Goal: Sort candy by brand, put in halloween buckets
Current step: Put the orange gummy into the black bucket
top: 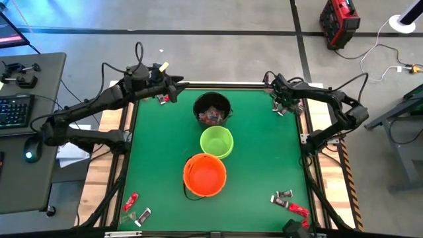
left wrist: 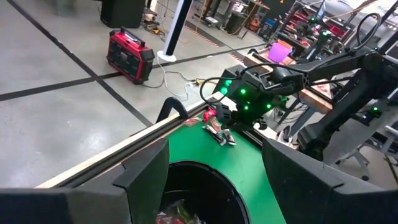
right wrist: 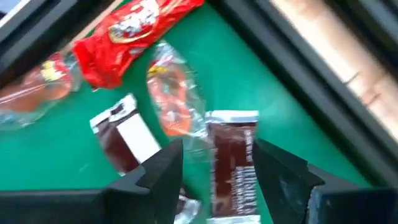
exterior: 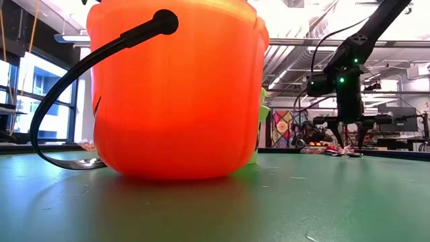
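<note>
Green felt, high view: three halloween buckets stand in a line down the table's middle, the black bucket (top: 212, 109) at twelve o'clock, the lime green bucket (top: 217, 142) at the centre, the orange bucket (top: 204, 175) toward six. Loose candy lies at seven o'clock (top: 135, 206), at five o'clock (top: 289, 201), and under each arm at the far corners.
Left gripper, high view: the left gripper (top: 173, 89) hangs at about eleven o'clock, just beside the black bucket's rim, with a few pieces on the mat below it.
Right gripper, high view: the right gripper (top: 283, 104) is down over the cluster at one o'clock.
Low view: the orange bucket fills the foreground; the right gripper (exterior: 349, 138) stands low over candy at the far edge.
Left wrist view: fingers spread wide with nothing between them, over the black bucket (left wrist: 196, 193), which already holds wrappers.
Right wrist view: the jaws straddle a dark brown bar (right wrist: 233, 168); they look partly closed around it, though I cannot tell if the pads touch. A red wrapper (right wrist: 134, 31) and a clear-wrapped piece (right wrist: 174, 99) lie just beside.
Handling: light, crinkly, slippery wrappers; likely best pinched across the bar's stiff middle, not its loose ends.
</note>
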Tool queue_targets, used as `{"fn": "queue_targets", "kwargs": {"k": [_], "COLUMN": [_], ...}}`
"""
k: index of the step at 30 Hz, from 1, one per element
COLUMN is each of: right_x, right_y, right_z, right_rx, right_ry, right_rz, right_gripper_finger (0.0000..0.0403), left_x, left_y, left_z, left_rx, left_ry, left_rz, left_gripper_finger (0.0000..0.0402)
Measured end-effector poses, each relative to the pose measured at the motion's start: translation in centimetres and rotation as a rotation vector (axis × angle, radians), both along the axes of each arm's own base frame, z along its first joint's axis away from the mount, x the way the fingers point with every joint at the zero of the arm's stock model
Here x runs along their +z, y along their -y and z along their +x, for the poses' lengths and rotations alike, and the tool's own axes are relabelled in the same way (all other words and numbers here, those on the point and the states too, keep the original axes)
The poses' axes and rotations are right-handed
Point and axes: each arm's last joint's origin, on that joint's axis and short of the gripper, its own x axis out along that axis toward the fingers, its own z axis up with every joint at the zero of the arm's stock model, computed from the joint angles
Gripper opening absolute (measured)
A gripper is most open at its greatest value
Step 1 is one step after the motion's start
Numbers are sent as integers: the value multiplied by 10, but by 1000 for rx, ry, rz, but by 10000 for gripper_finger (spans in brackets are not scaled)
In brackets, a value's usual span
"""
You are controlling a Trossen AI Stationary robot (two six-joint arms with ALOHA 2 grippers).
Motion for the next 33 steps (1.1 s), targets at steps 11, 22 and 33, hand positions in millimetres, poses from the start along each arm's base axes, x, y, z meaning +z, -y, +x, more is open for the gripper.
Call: {"fn": "queue_targets", "kwargs": {"k": [11, 22, 33], "right_x": [1, -10, -13], "right_y": [6, 8, 8], "right_z": [2, 4, 8], "right_rx": [-9, -62, -50], "right_ry": [18, 19, 21], "right_rz": [-65, -32, -30], "right_gripper_finger": [185, 185, 162], "left_x": [0, 0, -3], "left_y": [0, 0, 0], "left_z": [0, 0, -1], "left_rx": [-6, -17, -18], "left_ry": [-12, -36, -62], "left_rz": [22, 64, 54], "left_gripper_finger": [245, 245, 245]}}
